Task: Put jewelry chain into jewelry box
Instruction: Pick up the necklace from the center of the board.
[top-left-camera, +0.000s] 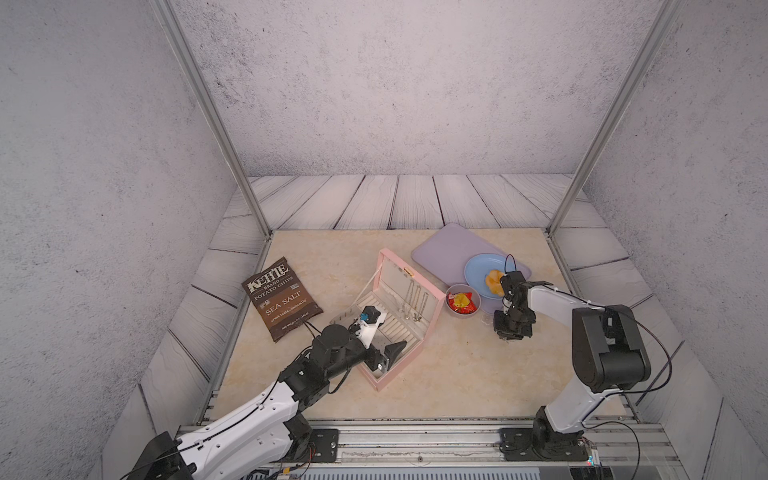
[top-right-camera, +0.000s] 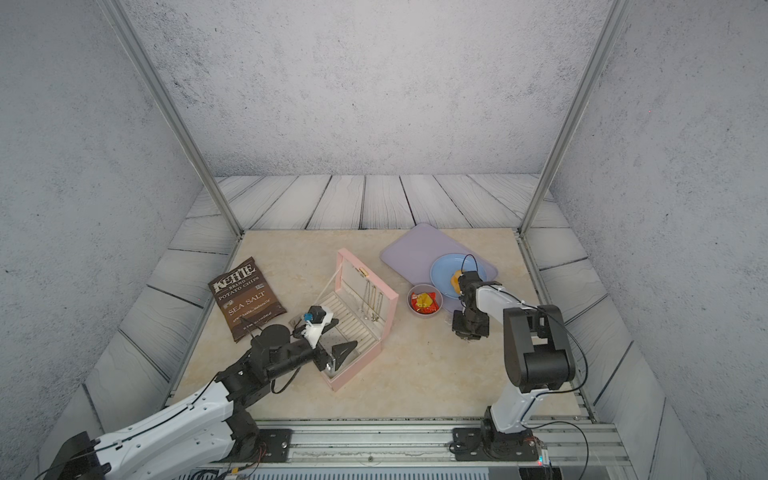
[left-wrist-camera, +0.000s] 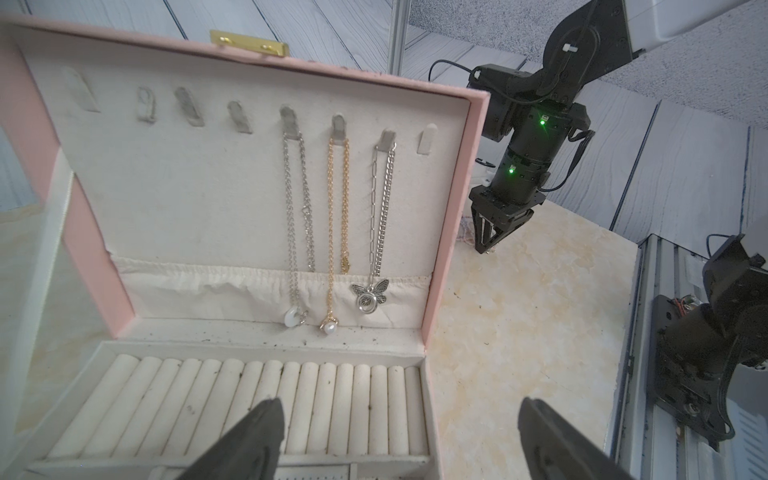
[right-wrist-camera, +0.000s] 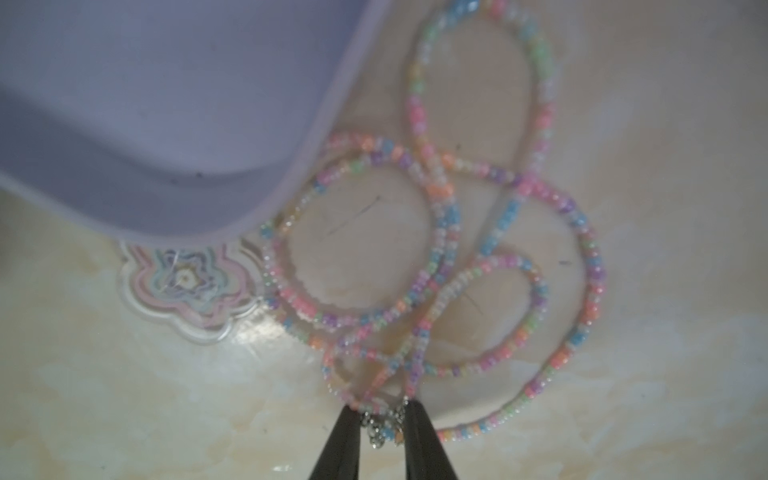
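The pale pink jewelry box (top-left-camera: 399, 370) (top-right-camera: 361, 365) stands open mid-table, lid upright with cream lining (left-wrist-camera: 187, 199). My left gripper (top-left-camera: 370, 333) (left-wrist-camera: 401, 401) hovers open at the box's near end, one finger over the ring rolls, the other past the side wall. The jewelry chain (right-wrist-camera: 444, 232), a string of tiny pastel beads, lies in loops on the table beside the tray's corner. My right gripper (top-left-camera: 507, 338) (top-right-camera: 467, 338) (right-wrist-camera: 380, 409) points down at the table, its jaws closing around the chain's metal clasp end. The chain is too faint to make out in the top views.
A lilac tray (top-left-camera: 440, 249) carries a blue plate (top-left-camera: 478, 268) with orange food. A grey bowl (top-left-camera: 451, 311) holds a red snack packet. A brown chip bag (top-left-camera: 280, 297) lies left. Three pendant necklaces (left-wrist-camera: 336, 216) hang in the lid. A flat flower-shaped piece (right-wrist-camera: 187, 286) lies by the tray's corner.
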